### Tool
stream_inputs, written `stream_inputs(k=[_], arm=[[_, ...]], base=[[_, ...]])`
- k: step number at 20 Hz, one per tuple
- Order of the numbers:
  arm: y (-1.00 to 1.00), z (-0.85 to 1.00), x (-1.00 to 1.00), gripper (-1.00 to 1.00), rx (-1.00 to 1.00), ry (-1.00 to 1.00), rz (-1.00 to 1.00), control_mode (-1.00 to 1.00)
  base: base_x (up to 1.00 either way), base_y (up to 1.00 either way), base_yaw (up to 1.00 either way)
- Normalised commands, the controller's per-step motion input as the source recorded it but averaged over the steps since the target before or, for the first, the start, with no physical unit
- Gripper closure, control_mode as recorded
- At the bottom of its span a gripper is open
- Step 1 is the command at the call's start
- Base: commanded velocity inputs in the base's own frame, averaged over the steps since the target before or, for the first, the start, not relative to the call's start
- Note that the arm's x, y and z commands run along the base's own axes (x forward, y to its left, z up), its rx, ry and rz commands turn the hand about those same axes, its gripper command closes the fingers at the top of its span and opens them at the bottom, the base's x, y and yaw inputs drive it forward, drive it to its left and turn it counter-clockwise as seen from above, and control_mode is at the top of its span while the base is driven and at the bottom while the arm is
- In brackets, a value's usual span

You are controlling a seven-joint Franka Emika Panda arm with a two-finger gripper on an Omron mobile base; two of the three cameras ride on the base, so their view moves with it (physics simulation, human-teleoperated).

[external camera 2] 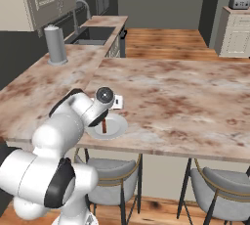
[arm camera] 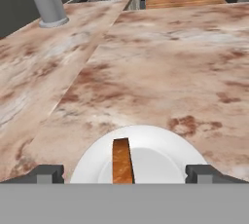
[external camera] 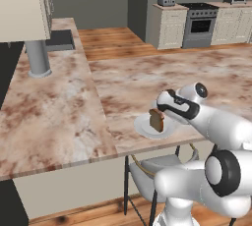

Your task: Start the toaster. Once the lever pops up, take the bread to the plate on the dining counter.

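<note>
Bread on the plate, jaws wide.

I see the counter [external camera: 147, 77] across mid-frame, the plate [arm camera: 155, 157] at its near edge, low centre in the hand view. The bread [arm camera: 122, 162] stands on edge on it, between my spread fingertips [arm camera: 46, 173], untouched; gripper [arm camera: 124, 174] holds nothing.

Grey cylinder [arm camera: 46, 1] stands near sink [external camera 2: 93, 34] (stools [external camera 2: 110, 177] below).
</note>
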Motion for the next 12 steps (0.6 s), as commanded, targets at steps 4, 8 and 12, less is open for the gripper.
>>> stream_inputs(k=[4, 8, 12], arm=[[0.00, 0.25, -0.27, -1.00, 0.00, 0.00, -0.02, -1.00], [0.01, 0.28, -0.31, -1.00, 0.00, 0.03, -0.05, -1.00], [0.04, 0.41, -0.34, -1.00, 0.00, 0.09, -0.09, -1.00]], base=[[0.00, 0.00, 0.00], [0.00, 0.00, 0.00], [0.00, 0.00, 0.00]])
